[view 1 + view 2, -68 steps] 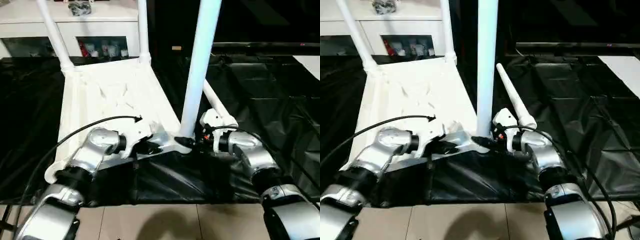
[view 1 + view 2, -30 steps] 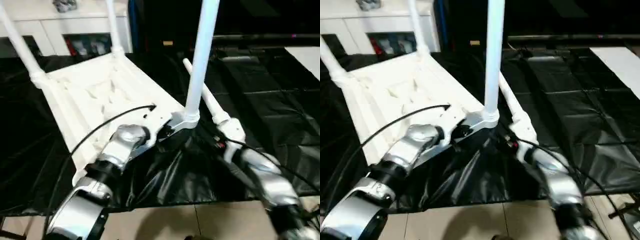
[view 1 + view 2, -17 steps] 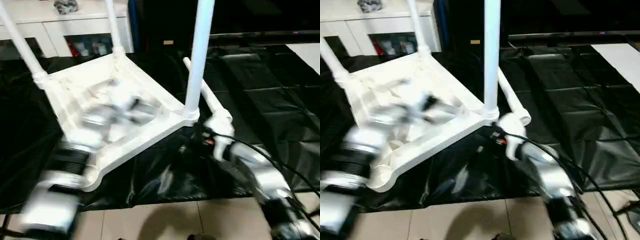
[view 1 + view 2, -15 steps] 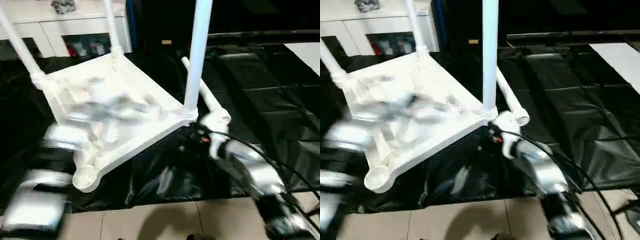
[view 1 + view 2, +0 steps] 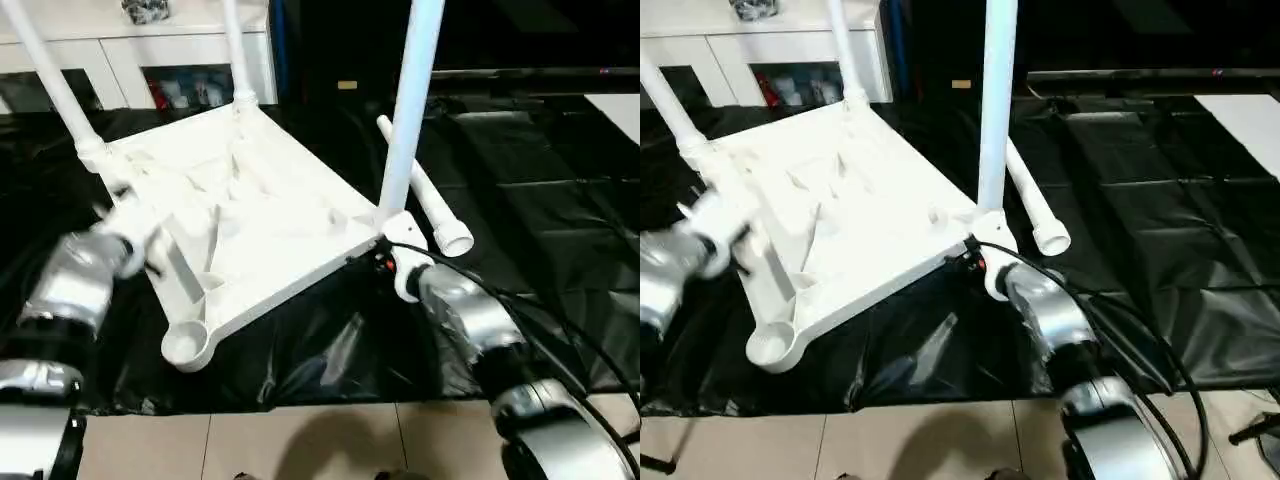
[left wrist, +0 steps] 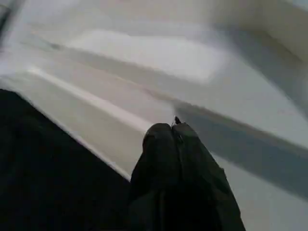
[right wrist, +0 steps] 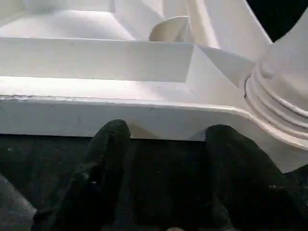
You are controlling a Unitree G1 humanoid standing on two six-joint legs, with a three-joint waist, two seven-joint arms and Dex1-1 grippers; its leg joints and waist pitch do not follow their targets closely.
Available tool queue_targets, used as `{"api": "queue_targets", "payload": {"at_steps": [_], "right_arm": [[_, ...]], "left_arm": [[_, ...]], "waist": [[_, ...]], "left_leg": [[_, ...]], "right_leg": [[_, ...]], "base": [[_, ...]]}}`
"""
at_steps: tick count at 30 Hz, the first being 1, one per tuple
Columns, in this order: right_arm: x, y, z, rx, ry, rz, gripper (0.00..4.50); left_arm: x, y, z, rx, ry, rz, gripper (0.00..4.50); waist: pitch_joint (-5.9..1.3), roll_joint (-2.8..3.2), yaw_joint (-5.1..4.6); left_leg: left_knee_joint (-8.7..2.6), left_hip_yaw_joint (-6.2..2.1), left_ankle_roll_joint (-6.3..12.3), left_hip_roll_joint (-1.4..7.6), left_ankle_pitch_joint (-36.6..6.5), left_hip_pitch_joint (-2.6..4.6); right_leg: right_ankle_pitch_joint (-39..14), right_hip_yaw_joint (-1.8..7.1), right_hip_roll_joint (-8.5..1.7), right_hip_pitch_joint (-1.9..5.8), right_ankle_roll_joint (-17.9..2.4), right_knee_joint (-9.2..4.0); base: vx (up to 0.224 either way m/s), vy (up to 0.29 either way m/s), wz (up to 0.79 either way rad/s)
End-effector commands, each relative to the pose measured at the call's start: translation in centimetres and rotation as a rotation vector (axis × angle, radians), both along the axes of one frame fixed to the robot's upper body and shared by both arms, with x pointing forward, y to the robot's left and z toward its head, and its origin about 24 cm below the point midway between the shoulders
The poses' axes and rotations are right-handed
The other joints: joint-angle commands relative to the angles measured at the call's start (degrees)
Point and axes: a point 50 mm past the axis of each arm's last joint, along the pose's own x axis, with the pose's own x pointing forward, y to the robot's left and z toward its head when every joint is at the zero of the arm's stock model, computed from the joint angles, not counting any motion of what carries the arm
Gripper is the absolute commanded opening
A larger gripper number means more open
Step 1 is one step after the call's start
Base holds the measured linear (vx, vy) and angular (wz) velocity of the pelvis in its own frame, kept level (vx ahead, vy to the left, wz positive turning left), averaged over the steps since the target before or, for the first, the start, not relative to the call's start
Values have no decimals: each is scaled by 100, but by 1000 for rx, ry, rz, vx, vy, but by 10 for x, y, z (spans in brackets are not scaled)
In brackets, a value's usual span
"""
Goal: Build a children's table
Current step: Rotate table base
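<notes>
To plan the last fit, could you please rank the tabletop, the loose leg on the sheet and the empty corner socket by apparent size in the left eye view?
1. tabletop
2. loose leg
3. empty corner socket

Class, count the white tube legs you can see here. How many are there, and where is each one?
4. Two legs stand in the tabletop's far corners, one stands in the near corner by the right gripper, and one lies loose on the black sheet.

Head eyes look down over the tabletop [image 5: 250, 220]; both wrist cameras sit close against its rim
</notes>
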Motion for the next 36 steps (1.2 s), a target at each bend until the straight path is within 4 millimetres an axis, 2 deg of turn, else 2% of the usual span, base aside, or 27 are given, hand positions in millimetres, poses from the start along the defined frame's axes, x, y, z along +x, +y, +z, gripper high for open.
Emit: {"api": "queue_targets", "payload": {"at_steps": [1, 3, 4, 5, 7, 9, 10, 11, 12, 13, 14, 16, 17, 18, 19, 20, 21, 22, 24, 26, 27, 29, 30, 31, 34, 35, 36], "right_arm": [[5, 4, 4, -8, -24, -1, 256], [5, 6, 3, -7, -24, -3, 240], [7, 9, 3, -8, -26, -4, 229], [7, 9, 3, -8, -26, -4, 219], [11, 12, 5, 0, -35, -10, 211], [12, 14, 6, 8, -37, -11, 190], [14, 16, 6, 14, -40, -12, 177], [14, 16, 7, 14, -41, -10, 169], [15, 23, 7, 16, -46, 9, 164], [16, 27, 8, 17, -48, 21, 157], [16, 30, 9, 16, -50, 28, 145], [18, 38, 12, 12, -59, 48, 133], [19, 41, 13, 13, -62, 56, 122], [19, 44, 14, 16, -65, 63, 112], [20, 46, 16, 18, -68, 69, 101], [21, 50, 17, 21, -70, 74, 92], [21, 53, 19, 21, -72, 82, 85], [21, 61, 21, 21, -76, 104, 85], [20, 68, 22, 24, -76, 129, 66], [19, 74, 22, 25, -76, 151, 49], [18, 77, 22, 23, -77, 163, 44], [16, 80, 20, 12, -82, 169, 24], [16, 81, 20, 11, -83, 169, 15], [17, 80, 20, 6, -86, 162, 6], [18, 75, 19, -7, -93, 133, 2], [20, 71, 18, -14, -100, 109, 2], [22, 65, 18, -16, -108, 72, 2]], "left_arm": [[-7, -2, -12, 5, 110, -63, 0], [-9, -5, -15, 4, 148, -101, 0], [-14, -11, -18, -17, 218, -178, 0], [-14, -11, -18, -17, 218, -178, 0], [-19, -21, -18, -59, 291, -287, 0], [-21, -25, -18, -68, 311, -319, 0], [-23, -30, -18, -85, 340, -366, 0], [-24, -32, -18, -92, 348, -387, 0], [-30, -45, -20, -142, 405, -494, 0], [-34, -52, -21, -173, 432, -547, 0], [-36, -56, -21, -191, 441, -562, 0], [-39, -67, -21, -243, 464, -609, 0], [-40, -70, -21, -256, 467, -625, 0], [-41, -74, -20, -270, 472, -641, 0], [-42, -77, -19, -283, 476, -653, 0], [-43, -81, -18, -299, 480, -668, 0], [-44, -85, -17, -314, 483, -685, 0], [-46, -92, -16, -342, 486, -714, 0], [-47, -97, -14, -356, 484, -732, 0], [-49, -101, -13, -370, 488, -750, 0], [-49, -105, -13, -375, 480, -759, 0], [-45, -111, -14, -362, 443, -750, 0], [-43, -112, -14, -357, 435, -746, 0], [-38, -114, -15, -337, 400, -728, 0], [-25, -116, -14, -305, 311, -664, 0], [-19, -116, -12, -289, 266, -635, 0], [-11, -115, -9, -275, 218, -598, 0]], "waist": [[-393, 74, 3], [-403, 86, 10], [-397, 79, -2], [-405, 80, -8], [-394, 83, -30], [-390, 90, -45], [-388, 15, -47], [-394, 44, -38], [-398, -21, -16], [-383, 17, -27], [-374, 21, -27], [-374, -18, -20], [-377, -10, -18], [-386, -44, -37], [-385, -26, -51], [-394, -86, -68], [-407, -62, -71], [-414, -134, -113], [-415, -88, -119], [-416, -108, -132], [-427, -198, -123], [-404, -190, -106], [-397, -184, -92], [-387, -232, -91], [-366, -236, -60], [-366, -204, -41], [-350, -221, -44]], "left_leg": [[-415, -18, 46, 82, -1343, 62], [-412, -20, 33, 86, -1342, 74], [-417, -24, 32, 85, -1350, 53], [-418, -32, 19, 89, -1351, 50], [-420, -27, 12, 89, -1432, 60], [-421, -27, 7, 97, -1504, 71], [-425, -13, 23, 101, -1499, 72], [-422, -23, 28, 102, -1456, 69], [-423, -23, 55, 112, -1375, 64], [-430, -20, 55, 109, -1366, 55], [-429, -10, 51, 111, -1410, 73], [-424, 4, 55, 103, -1362, 62], [-426, -4, 52, 98, -1345, 65], [-423, -6, 62, 104, -1258, 49], [-421, -5, 85, 99, -1205, 47], [-418, 3, 102, 103, -1153, 47], [-410, -7, 138, 99, -1004, 32], [-400, 8, 184, 102, -898, 19], [-389, 3, 219, 98, -817, 17], [-380, 18, 254, 94, -784, 29], [-371, 17, 303, 95, -692, 5], [-370, 31, 314, 91, -725, 16], [-370, 37, 260, 97, -836, 44], [-388, 39, 211, 108, -947, 51], [-405, 33, 84, 103, -1263, 82], [-404, 21, 49, 107, -1318, 87], [-408, 32, 3, 87, -1474, 87]], "right_leg": [[-1114, 259, -286, 311, -1385, -327], [-1061, 264, -293, 304, -1427, -323], [-1012, 263, -291, 315, -1455, -312], [-1000, 261, -301, 322, -1478, -299], [-1040, 265, -296, 310, -1529, -297], [-1074, 270, -297, 302, -1552, -297], [-1085, 274, -290, 300, -1551, -310], [-1073, 277, -298, 311, -1565, -283], [-1108, 284, -326, 310, -1578, -285], [-1207, 284, -317, 304, -1582, -285], [-1241, 287, -303, 285, -1574, -297], [-1248, 293, -294, 287, -1563, -279], [-1250, 291, -293, 301, -1544, -277], [-1192, 299, -309, 320, -1541, -258], [-1138, 292, -293, 314, -1530, -263], [-1063, 297, -289, 318, -1543, -256], [-895, 295, -293, 338, -1592, -222], [-747, 297, -290, 339, -1648, -212], [-703, 295, -295, 340, -1658, -195], [-560, 301, -276, 331, -1691, -193], [-559, 310, -292, 356, -1683, -163], [-722, 323, -290, 319, -1637, -196], [-813, 334, -285, 295, -1620, -209], [-889, 330, -270, 288, -1583, -218], [-1209, 335, -249, 261, -1462, -253], [-1268, 336, -265, 264, -1442, -248], [-1477, 333, -240, 244, -1345, -295]], "base": [[0, 0, 0], [0, 0, 0], [0, 0, 0], [0, 0, 0], [0, 0, 0], [0, 0, 0], [0, 0, 0], [0, 0, 0], [0, 0, 0], [0, 0, 0], [0, 0, 0], [0, 0, 0], [0, 0, 0], [0, 0, 0], [0, 0, 0], [0, 0, 0], [0, 0, 0], [0, 0, 0], [0, 0, 0], [0, 0, 0], [0, 0, 0], [0, 0, 0], [0, 0, 0], [0, 0, 0], [0, 0, 0], [0, 0, 0], [0, 0, 0]]}}
